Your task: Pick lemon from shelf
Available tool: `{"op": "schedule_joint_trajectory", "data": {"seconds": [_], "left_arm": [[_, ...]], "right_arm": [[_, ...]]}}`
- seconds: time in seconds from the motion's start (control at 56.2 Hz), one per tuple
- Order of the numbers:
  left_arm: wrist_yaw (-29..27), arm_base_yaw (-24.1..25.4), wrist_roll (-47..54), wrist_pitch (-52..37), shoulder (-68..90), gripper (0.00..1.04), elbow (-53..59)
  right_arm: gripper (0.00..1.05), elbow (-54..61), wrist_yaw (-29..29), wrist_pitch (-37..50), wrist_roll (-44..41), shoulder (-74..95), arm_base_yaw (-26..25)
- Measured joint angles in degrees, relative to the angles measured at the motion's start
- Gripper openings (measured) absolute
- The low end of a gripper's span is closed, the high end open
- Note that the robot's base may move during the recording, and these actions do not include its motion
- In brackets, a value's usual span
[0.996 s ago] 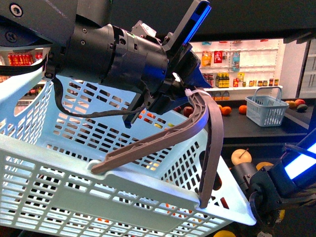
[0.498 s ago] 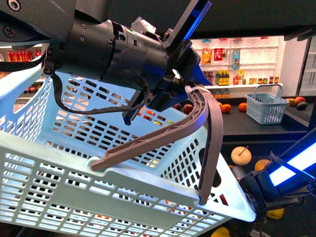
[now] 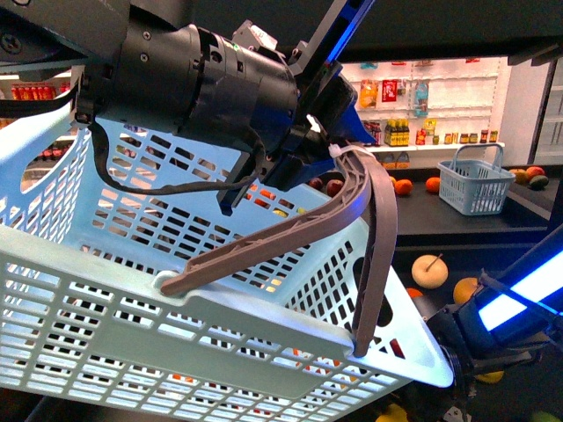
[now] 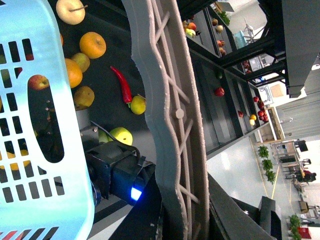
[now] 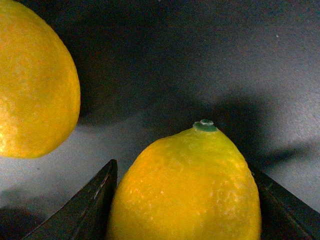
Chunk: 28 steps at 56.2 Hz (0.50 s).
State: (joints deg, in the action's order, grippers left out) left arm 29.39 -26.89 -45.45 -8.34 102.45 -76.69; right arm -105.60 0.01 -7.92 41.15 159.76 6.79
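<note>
The lemon (image 5: 186, 192) lies stem-end away between the fingers (image 5: 95, 205) of my right hand (image 5: 181, 166) — gripped at both flanks; my left hand (image 3: 330, 141) clamps the basket handle (image 3: 281, 233).

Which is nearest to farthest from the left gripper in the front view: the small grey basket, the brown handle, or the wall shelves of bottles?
1. Brown handle, right at the left gripper.
2. Grey basket, further back on the right.
3. Wall shelves, at the very back.
</note>
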Motion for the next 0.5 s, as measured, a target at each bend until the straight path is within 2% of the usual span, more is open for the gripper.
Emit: {"op": "schedule_joint_trajectory", "data": {"seconds": [0.125,0.285,0.498], "left_arm": [[0.0,0.0,0.0,0.0,0.0,0.11,0.0],[0.0,0.0,0.0,0.0,0.0,0.11,0.0],[0.0,0.0,0.0,0.0,0.0,0.11,0.0]], "right_arm": [[0.65,8.5,1.9,5.5,-0.7,-5.4,-2.4],[0.65,20.6,7.1,15.4,-5.0,-13.4,-7.8],[0.65,33.3,7.9,23.7,-7.1,-23.6,-13.9]]}}
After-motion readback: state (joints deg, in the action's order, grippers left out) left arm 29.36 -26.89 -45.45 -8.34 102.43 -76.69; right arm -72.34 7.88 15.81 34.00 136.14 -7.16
